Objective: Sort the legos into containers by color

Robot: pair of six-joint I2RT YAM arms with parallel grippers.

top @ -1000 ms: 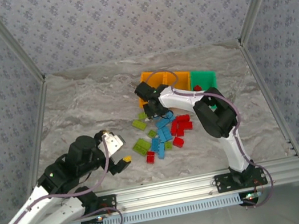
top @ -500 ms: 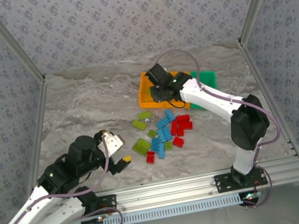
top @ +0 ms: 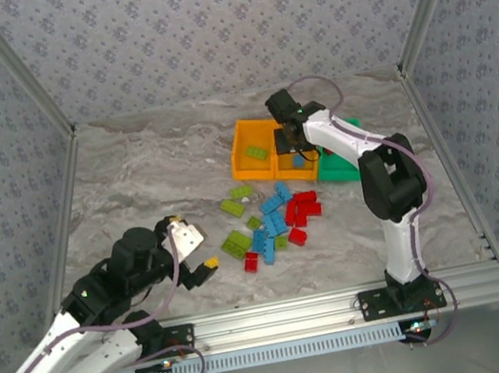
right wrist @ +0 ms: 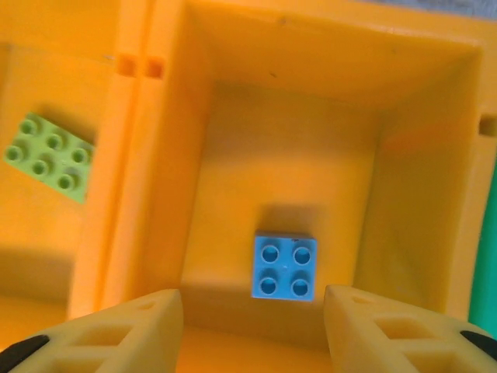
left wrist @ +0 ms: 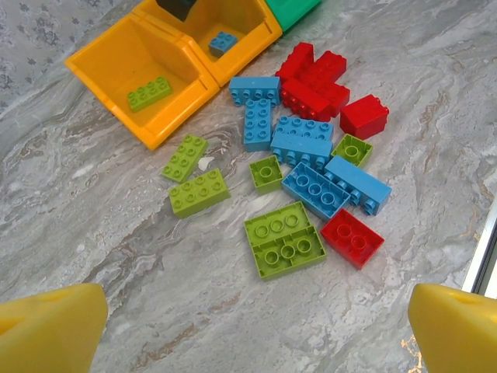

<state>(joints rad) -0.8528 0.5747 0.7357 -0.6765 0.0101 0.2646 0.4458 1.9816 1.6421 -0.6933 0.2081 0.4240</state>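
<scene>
Loose lime green, light blue and red legos (top: 270, 221) lie in a heap at mid-table, also seen from the left wrist (left wrist: 311, 155). Three containers stand in a row behind them. The left orange bin (top: 243, 160) holds a lime brick (right wrist: 50, 158). The middle orange bin (right wrist: 233, 155) has a small blue brick (right wrist: 285, 266) lying flat on its floor. The green bin (top: 348, 167) is on the right. My right gripper (right wrist: 250, 311) hovers open over the middle bin, nothing between its fingers. My left gripper (top: 201, 250) is wide open and empty, left of the heap.
Metal frame rails run along the near edge (top: 347, 302) and up both sides, in front of patterned walls. Bare marble tabletop (top: 143, 186) lies to the left of the bins and behind my left gripper.
My right gripper rose from the heap, swung back over the middle orange bin and opened. The small blue brick now lies on that bin's floor. The left arm stayed still.
</scene>
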